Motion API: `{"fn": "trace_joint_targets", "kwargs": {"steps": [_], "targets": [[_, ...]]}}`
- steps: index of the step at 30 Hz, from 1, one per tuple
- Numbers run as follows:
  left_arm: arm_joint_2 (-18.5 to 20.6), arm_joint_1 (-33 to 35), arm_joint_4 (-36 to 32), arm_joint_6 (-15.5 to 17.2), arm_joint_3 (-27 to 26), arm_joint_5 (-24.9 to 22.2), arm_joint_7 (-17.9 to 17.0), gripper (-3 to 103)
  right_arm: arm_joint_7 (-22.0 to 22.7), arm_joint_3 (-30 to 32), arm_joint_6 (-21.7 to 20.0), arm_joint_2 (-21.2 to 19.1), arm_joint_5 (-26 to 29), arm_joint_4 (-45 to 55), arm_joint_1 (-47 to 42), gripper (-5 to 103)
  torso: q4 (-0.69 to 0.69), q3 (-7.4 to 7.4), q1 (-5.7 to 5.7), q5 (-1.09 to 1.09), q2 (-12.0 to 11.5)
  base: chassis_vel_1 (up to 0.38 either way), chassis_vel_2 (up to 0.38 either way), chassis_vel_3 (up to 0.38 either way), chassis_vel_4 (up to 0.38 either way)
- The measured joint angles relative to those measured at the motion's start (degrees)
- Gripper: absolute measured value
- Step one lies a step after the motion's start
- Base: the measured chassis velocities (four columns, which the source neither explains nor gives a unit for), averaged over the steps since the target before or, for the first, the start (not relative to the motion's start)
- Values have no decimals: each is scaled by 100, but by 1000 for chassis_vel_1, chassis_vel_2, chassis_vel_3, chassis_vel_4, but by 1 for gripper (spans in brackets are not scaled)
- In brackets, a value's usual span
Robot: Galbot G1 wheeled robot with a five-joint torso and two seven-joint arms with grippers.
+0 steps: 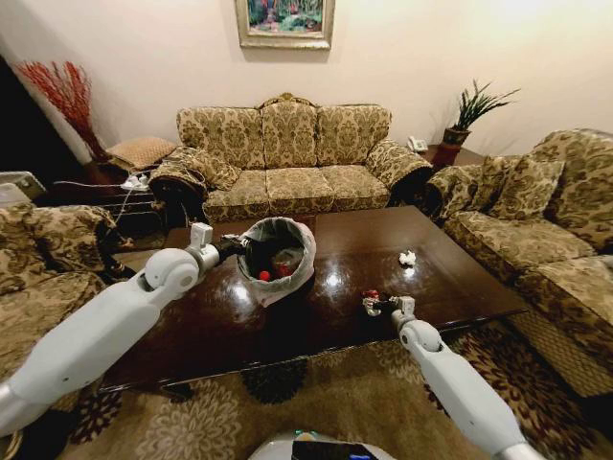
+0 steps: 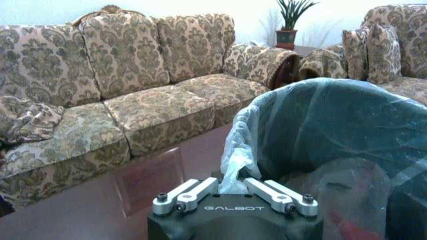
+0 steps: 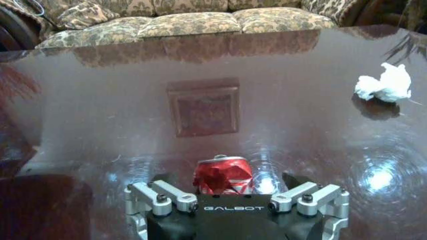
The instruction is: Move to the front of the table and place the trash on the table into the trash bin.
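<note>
Both arms reach forward: left pincer [image 1: 233, 248] grips trash bin [image 1: 278, 259], right pincer [image 1: 375, 304] straddles can [image 3: 223, 175].

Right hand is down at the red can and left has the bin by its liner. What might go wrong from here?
1. The left hand grips only the thin liner at the trash bin rim; the plastic may tear or slip.
2. The red-white can sits crumpled between the right hand fingers on the glossy table; it may skid away as they close.
3. The white paper ball lies farther off, so it could be overlooked.
</note>
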Motion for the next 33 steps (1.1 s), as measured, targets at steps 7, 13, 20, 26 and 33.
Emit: {"fn": "trace_joint_targets", "kwargs": {"steps": [7, 13, 20, 26, 33], "targets": [[-42, 58, 28, -28, -9, 38, 27, 1, 14, 14, 60, 17, -23, -62, 15, 77, 0, 0, 0, -1, 0, 0, 0, 0, 0], [-1, 69, 37, -60, -33, 42, 38, 1, 12, 18, 120, 86, -72, -76, -10, 55, 0, -1, -1, -1, 3, 0, 0, 0, 0], [20, 51, 30, -80, -43, 37, 52, 1, 148, 74, 118, 70, -22, 54, -21, 43, 0, 0, 1, 2, 2, 0, 0, 0, 0], [18, 62, -17, -86, -58, 38, 46, 1, 244, 142, 141, -104, -3, 502, -25, 43, -1, 0, 0, 1, 2, 0, 0, 0, 0], [-4, 115, -108, -69, -61, 39, 11, 1, 598, -148, -77, -851, 813, 2136, 719, 43, 0, 0, 1, 0, 1, 0, 0, 0, 0]]}}
